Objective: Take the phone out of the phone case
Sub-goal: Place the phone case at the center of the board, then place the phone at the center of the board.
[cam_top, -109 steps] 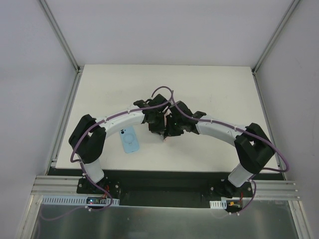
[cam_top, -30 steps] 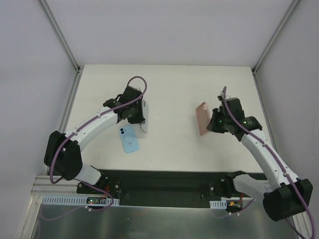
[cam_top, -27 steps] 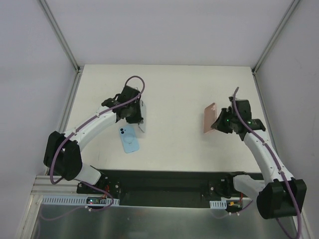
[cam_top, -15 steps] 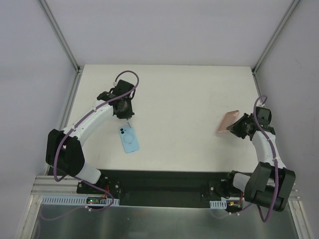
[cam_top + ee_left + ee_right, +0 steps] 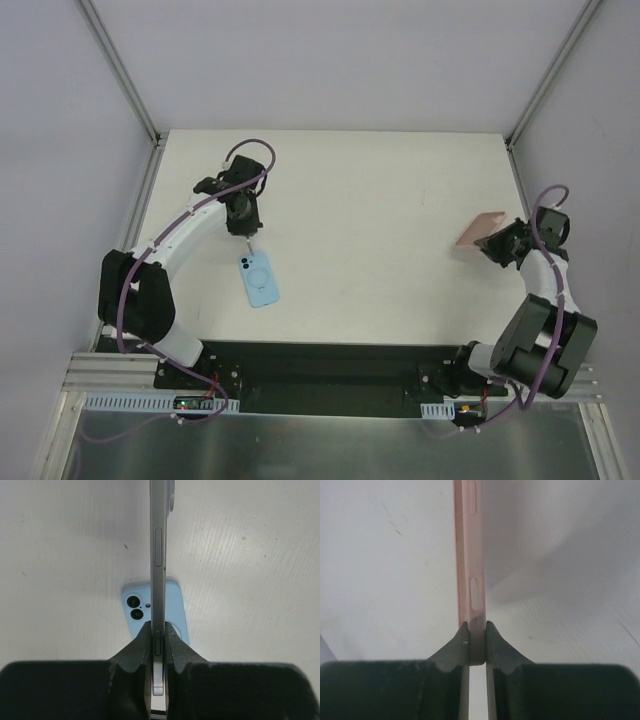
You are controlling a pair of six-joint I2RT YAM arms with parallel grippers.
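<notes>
Grips the phone (image 5: pixel 158 555) edge-on between the left jaws, which are clamped tight on its near end. Points it straight out ahead of those jaws, bare and out of the case, with its thin silver side and long button facing the wrist camera. Pinches the case (image 5: pixel 470 555), pink, edge-on between the right jaws in the same manner, clamped on its near end, with two button covers showing ahead of the tips. Has phone and case well apart, one at each pair of jaws, on opposite sides of the surface (image 5: pixel 380 220). Holds the case lifted off the surface, out by the right edge, near the wall. Hangs the phone beneath the left jaws in the top view, its far end close to the surface; cannot tell whether touching. Shows a blue phone (image 5: pixel 175 605) lying flat on the surface beyond the left jaws. Lies back up, twin lenses to the left of the held phone's edge, round ring partly hidden behind the jaw tips. Sits just nearward of the left jaws in the top view, apart from them.
</notes>
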